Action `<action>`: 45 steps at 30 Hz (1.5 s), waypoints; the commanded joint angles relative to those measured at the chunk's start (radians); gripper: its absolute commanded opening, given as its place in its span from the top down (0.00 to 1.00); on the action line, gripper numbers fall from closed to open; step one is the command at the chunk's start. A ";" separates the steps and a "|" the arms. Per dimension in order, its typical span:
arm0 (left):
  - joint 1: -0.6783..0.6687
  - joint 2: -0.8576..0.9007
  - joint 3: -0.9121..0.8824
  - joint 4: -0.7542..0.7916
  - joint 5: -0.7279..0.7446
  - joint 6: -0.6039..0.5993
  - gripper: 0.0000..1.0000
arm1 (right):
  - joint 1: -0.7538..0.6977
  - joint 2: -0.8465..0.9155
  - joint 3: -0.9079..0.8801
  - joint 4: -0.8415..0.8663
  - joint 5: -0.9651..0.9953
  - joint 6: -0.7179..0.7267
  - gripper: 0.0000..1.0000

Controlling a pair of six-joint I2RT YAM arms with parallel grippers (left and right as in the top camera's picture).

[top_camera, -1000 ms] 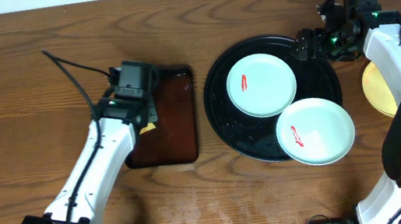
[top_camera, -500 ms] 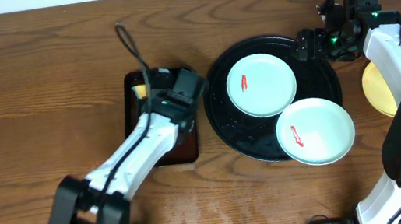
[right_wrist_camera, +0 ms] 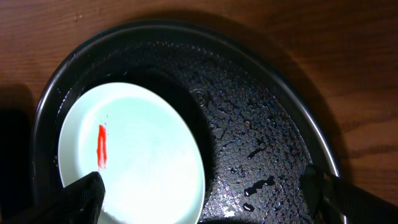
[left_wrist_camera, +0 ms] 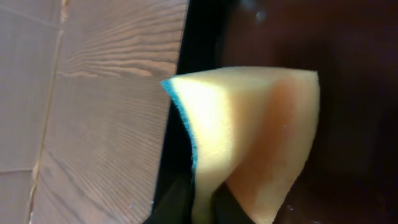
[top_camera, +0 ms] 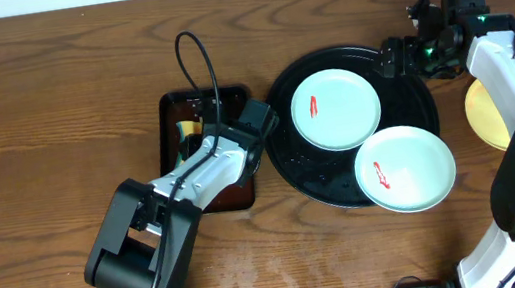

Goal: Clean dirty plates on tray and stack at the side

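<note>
Far plate (top_camera: 335,108): smear (top_camera: 313,107) running near-far. Yellow plate (top_camera: 479,118) half hiding behind right arm (top_camera: 511,78). Right claw (right_wrist_camera: 205,193) gaping wide; left claw (left_wrist_camera: 202,208) pinching sponge (left_wrist_camera: 249,137).

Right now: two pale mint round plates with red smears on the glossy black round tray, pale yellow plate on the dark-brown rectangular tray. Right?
No. Overhead view: the pale yellow round plate lies on the wooden table, right of the glossy black round tray. The two smeared mint plates are on that tray.
</note>
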State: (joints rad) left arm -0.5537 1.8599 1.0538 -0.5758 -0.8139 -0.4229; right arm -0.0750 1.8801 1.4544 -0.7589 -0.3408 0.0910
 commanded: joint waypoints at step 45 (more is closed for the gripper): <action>0.032 -0.185 -0.005 0.025 0.593 -0.040 0.81 | 0.004 -0.021 0.018 0.000 -0.004 -0.002 0.01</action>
State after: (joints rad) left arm -0.5255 1.6318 1.0542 -0.5617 -0.2153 -0.4541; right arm -0.0750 1.8801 1.4544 -0.7589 -0.3408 0.0910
